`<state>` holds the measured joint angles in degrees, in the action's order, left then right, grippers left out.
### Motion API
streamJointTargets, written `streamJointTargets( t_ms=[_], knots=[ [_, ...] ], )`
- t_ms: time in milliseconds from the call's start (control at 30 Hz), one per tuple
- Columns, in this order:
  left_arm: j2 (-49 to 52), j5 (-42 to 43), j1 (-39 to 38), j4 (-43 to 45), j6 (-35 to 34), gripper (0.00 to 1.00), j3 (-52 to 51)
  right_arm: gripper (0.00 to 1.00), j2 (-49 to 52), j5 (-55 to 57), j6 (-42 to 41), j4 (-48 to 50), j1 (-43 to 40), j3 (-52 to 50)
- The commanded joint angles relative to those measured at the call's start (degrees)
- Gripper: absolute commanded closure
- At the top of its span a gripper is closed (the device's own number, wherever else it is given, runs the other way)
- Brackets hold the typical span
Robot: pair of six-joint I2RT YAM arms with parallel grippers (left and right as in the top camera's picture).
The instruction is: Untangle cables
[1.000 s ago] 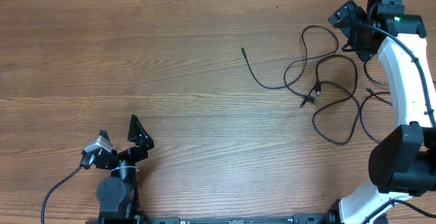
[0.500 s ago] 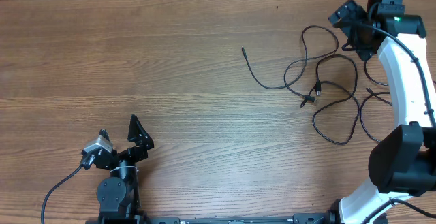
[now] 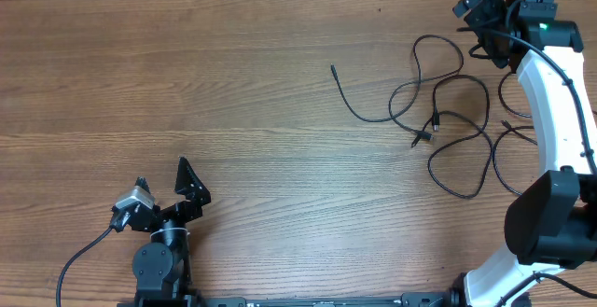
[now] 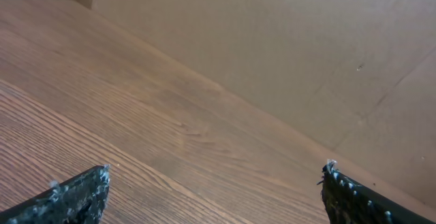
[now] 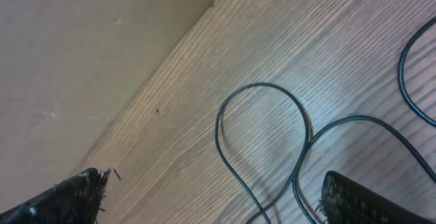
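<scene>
Several thin black cables (image 3: 438, 111) lie in loose overlapping loops on the right of the wooden table (image 3: 233, 92), one end (image 3: 334, 68) reaching left and plug ends (image 3: 422, 136) near the middle of the loops. In the right wrist view the cable loops (image 5: 262, 135) lie on the table below and between the fingers. My right gripper (image 3: 492, 38) (image 5: 211, 193) is open and empty, held at the far right above the top of the loops. My left gripper (image 3: 173, 181) (image 4: 214, 190) is open and empty at the front left, far from the cables.
A plain beige wall (image 4: 272, 40) rises behind the table's far edge. A thicker black arm cable (image 3: 79, 256) trails off the front left. The white right arm (image 3: 550, 102) reaches along the right edge, over part of the loops.
My right gripper has moved a little up and away toward the far edge. The cables and the left arm have not moved.
</scene>
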<state>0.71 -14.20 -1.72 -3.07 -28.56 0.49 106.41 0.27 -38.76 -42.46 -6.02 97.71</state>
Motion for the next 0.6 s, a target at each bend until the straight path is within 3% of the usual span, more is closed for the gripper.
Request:
streamJointTargets(
  t_ms=[0,433,567],
  knots=[
    [-0.5,-1.0,0.6,0.1,0.9,0.01,-0.2,0.0,0.1,0.5,0.1,0.2,-0.1,0.0],
    [-0.5,-1.0,0.6,0.1,0.9,0.01,-0.2,0.0,-1.7,2.1,0.3,0.2,-0.1,0.0],
    [-0.5,-1.0,0.6,0.1,0.9,0.01,-0.2,0.0,-4.3,2.1,5.2,2.0,0.2,0.0]
  ],
)
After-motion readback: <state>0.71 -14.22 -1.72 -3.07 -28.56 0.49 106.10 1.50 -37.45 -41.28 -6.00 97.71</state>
